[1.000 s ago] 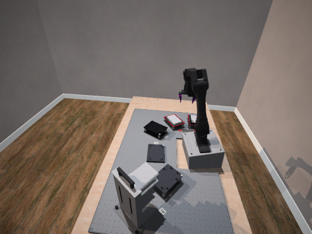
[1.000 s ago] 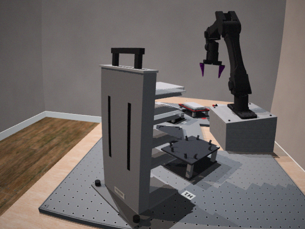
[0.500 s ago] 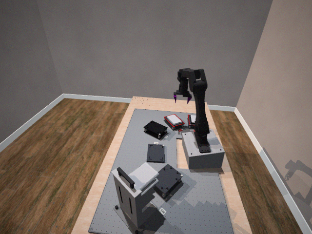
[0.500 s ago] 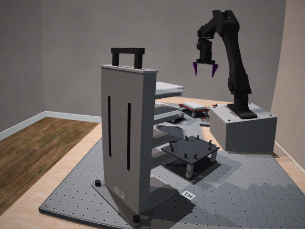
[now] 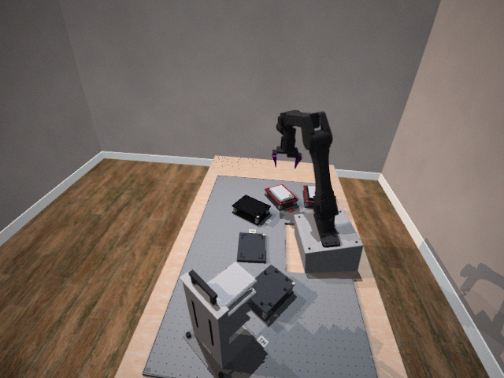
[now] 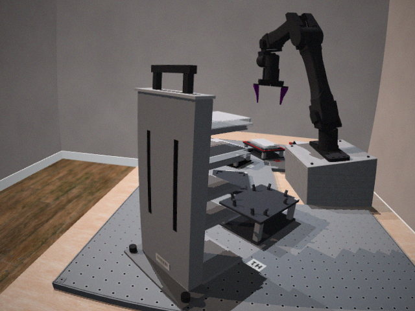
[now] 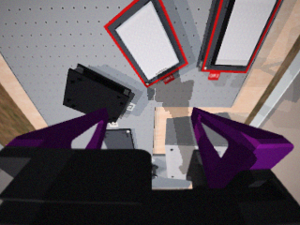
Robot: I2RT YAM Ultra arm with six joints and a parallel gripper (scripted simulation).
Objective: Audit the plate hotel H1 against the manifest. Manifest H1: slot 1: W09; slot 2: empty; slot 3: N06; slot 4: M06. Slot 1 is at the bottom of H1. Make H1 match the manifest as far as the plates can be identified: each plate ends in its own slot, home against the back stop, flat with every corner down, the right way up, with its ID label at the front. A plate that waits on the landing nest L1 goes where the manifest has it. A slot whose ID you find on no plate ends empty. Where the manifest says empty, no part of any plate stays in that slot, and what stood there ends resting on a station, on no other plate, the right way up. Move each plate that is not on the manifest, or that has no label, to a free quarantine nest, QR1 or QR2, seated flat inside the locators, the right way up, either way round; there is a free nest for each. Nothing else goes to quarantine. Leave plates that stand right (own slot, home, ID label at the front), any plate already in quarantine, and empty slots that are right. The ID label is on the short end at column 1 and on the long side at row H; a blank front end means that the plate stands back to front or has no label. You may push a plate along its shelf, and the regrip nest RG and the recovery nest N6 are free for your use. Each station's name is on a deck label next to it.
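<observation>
A black robot arm holds its purple pincer point(image 5: 287, 159) spread wide and empty, high above the table point(image 5: 211, 211). Below sit two red-framed nests point(image 5: 280, 194), each holding a white plate point(image 7: 147, 40).
</observation>
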